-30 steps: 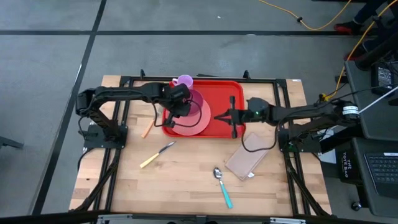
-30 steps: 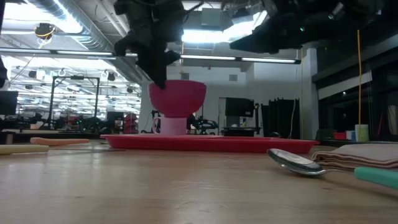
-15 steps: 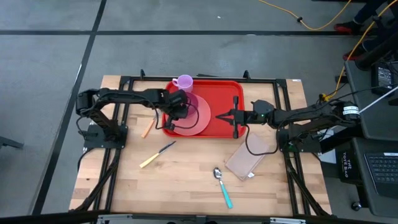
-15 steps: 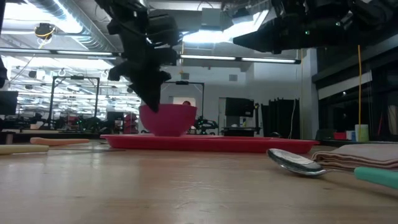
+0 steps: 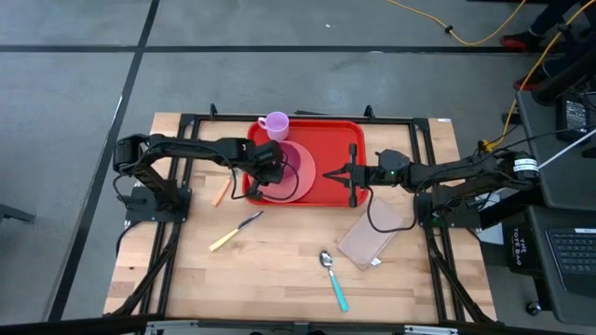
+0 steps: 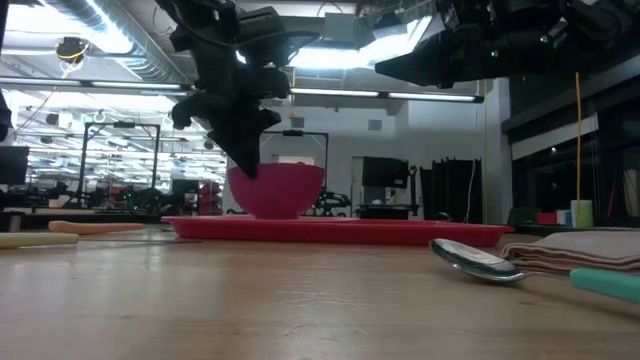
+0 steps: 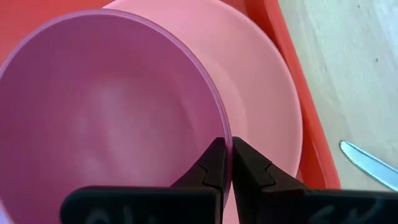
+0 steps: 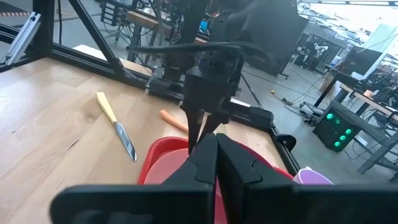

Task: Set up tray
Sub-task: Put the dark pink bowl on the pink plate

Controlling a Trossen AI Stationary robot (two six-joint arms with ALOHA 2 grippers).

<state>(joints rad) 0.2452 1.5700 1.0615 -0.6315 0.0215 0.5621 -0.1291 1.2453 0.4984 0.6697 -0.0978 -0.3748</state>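
Pinching a bowl (image 7: 106,118) rim, left gripper (image 7: 226,163) hovers over the tray (image 5: 331,149); right gripper (image 5: 328,174) closed, empty

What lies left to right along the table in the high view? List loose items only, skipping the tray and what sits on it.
Orange utensil → yellow-handled knife → teal-handled spoon → folded napkin.
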